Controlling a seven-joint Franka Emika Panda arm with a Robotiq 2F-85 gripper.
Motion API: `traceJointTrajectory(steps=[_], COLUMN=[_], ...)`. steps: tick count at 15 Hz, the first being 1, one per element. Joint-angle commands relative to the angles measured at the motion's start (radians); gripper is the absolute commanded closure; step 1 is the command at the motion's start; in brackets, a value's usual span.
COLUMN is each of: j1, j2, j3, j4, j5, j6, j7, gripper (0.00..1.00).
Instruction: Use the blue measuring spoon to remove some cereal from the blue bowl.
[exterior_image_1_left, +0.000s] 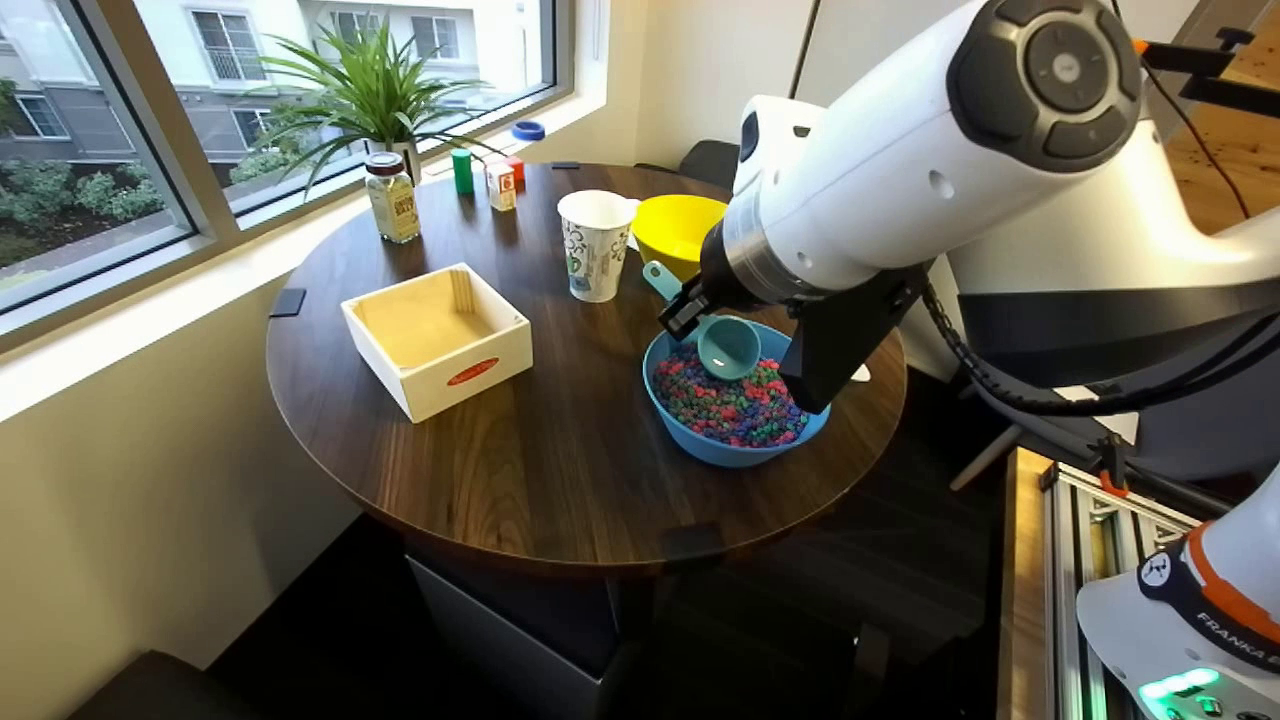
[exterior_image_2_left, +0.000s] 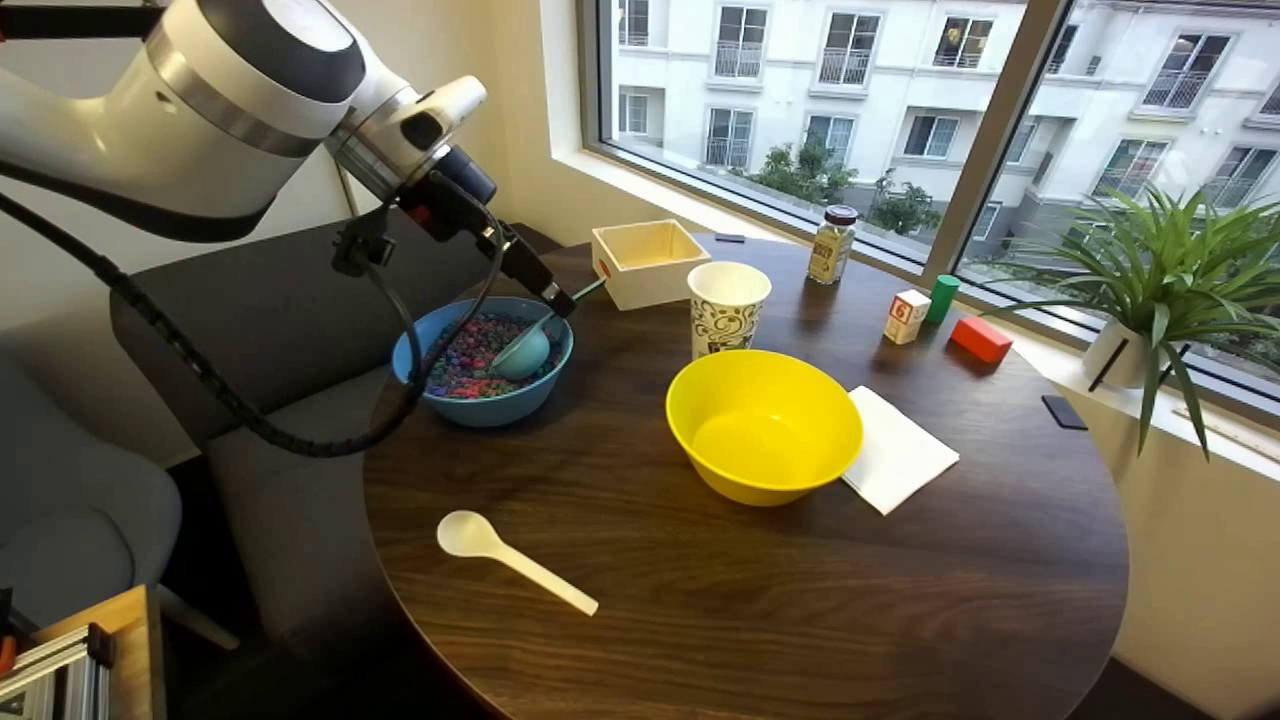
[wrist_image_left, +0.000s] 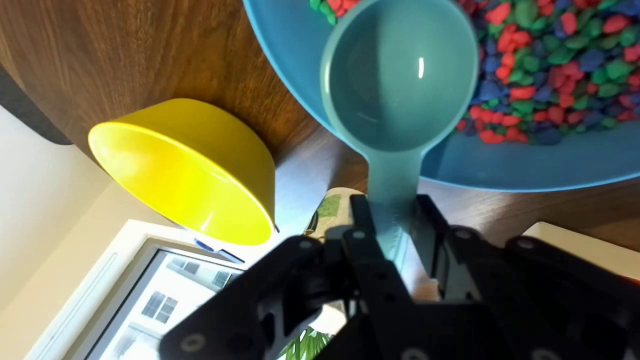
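The blue measuring spoon has an empty round cup (wrist_image_left: 400, 75) in the wrist view. My gripper (wrist_image_left: 391, 205) is shut on its handle. In both exterior views the spoon (exterior_image_1_left: 729, 350) (exterior_image_2_left: 523, 354) is tilted over the blue bowl (exterior_image_1_left: 705, 447) (exterior_image_2_left: 490, 408), cup low and handle rising past the fingers. I cannot tell whether the cup touches the cereal (exterior_image_1_left: 725, 410) (exterior_image_2_left: 468, 365). The cereal lies in the bowl as a heap of red, green and blue pieces, and it also shows in the wrist view (wrist_image_left: 560, 75). The gripper (exterior_image_1_left: 683, 315) (exterior_image_2_left: 562, 298) is near the bowl's rim.
A yellow bowl (exterior_image_2_left: 764, 430) and a patterned paper cup (exterior_image_1_left: 596, 245) stand near the blue bowl. An open wooden box (exterior_image_1_left: 440, 345), a jar (exterior_image_1_left: 392, 200), a white spoon (exterior_image_2_left: 515, 562), a white napkin (exterior_image_2_left: 895, 455) and small blocks (exterior_image_2_left: 980, 340) are on the round table.
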Motion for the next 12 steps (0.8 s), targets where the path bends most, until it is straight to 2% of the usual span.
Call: traceJointTrajectory(steps=[1,6,12], j1=[0.041,0.071,0.108], j2=[0.049,0.093,0.144], j3=[-0.01,-0.013,-0.01], j4=[0.032,0.058,0.084], j5=[-0.088,-0.146,-0.158], j6=[-0.049,-0.079,-0.125], j7=[0.063,0.075,0.068], gripper=[0.94,0.94,0.94])
